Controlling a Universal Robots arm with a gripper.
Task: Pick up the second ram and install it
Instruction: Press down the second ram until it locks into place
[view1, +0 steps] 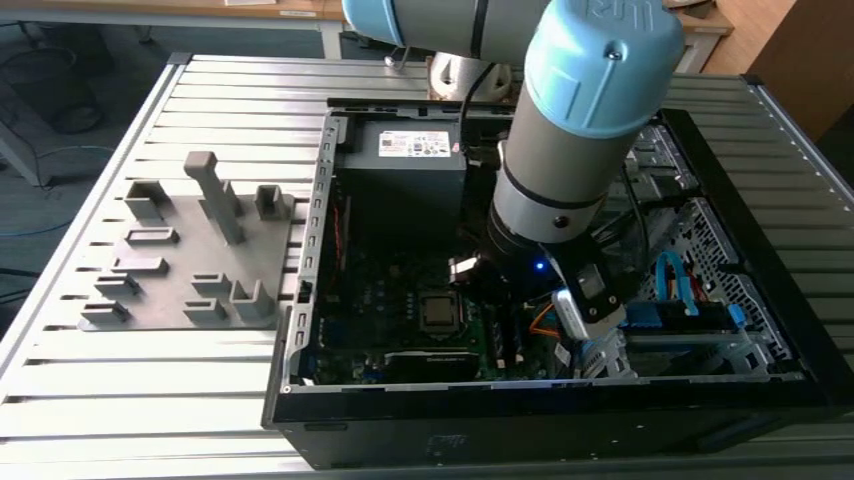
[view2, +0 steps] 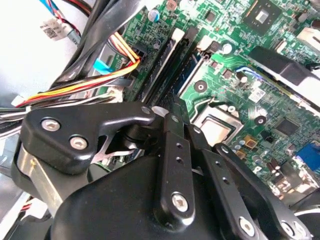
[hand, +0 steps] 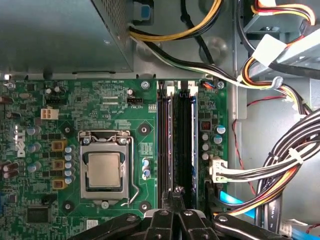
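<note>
The second ram (hand: 186, 140) stands edge-on in one of the four long black slots beside the CPU socket (hand: 104, 170). Its blue-green board (view2: 192, 66) also shows in the second wrist view. Another stick (hand: 165, 140) fills the neighbouring slot. My gripper (hand: 176, 193) hangs over the middle of these slots with its black fingers (view2: 176, 107) drawn close together and nothing visibly between them. I cannot tell whether they touch the ram. In the exterior view the gripper (view1: 497, 290) reaches down into the open computer case (view1: 561, 395), over the motherboard.
The grey power-supply box (view1: 400, 150) sits at the case's far end. Thick cable bundles (hand: 280, 170) run close beside the slots. Blue drive-bay clips (view1: 674, 315) lie at the exterior view's right. A grey parts fixture (view1: 187, 260) stands on the slatted table, left of the case.
</note>
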